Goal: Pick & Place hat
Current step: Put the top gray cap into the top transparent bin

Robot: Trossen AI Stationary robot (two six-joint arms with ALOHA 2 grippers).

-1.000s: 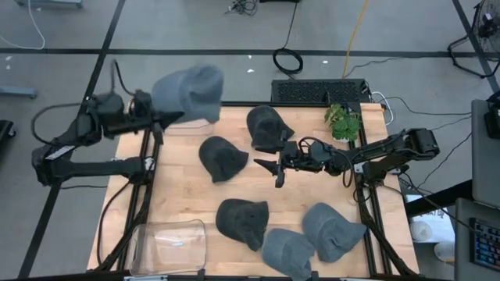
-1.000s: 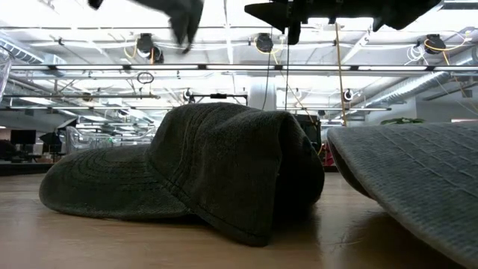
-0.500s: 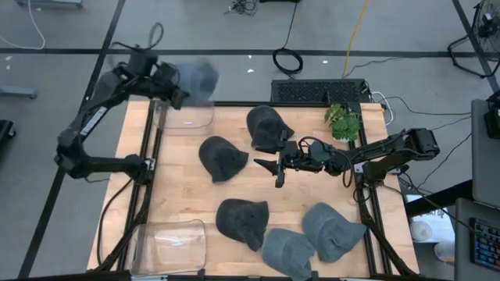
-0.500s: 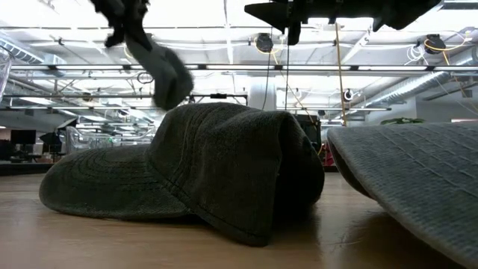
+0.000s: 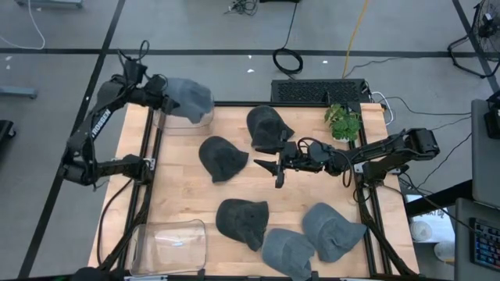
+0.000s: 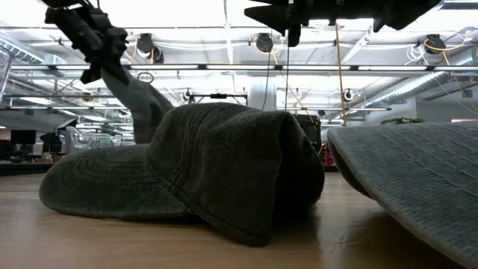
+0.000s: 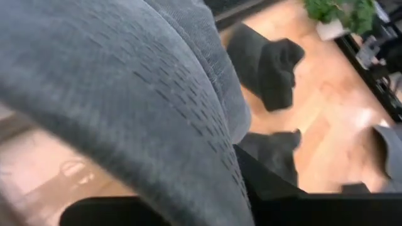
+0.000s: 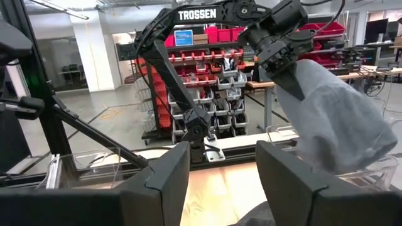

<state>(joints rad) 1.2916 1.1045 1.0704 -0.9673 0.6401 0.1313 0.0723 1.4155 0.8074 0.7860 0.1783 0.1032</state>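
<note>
Clearly the left gripper (image 5: 162, 97) is clenched on a light grey hat (image 5: 190, 97), holding it by one edge so the crown hangs loose above the clear plastic bin (image 5: 186, 121) at the bench's far left corner; that hanging hold looks meant to let the hat fall straight into the bin. The right gripper (image 5: 279, 167) hovers over the middle of the bench (image 5: 180, 199) with its jaws parted and nothing between them, apparently waiting. Five more hats lie on the bench: three dark ones near the middle and far side, including one (image 5: 222, 158) just beside the bin, and others at the near edge. A second clear bin (image 5: 170, 243) sits at the near left corner, a small green plant (image 5: 343, 121) at the far right. Nothing blocks the drop.
</note>
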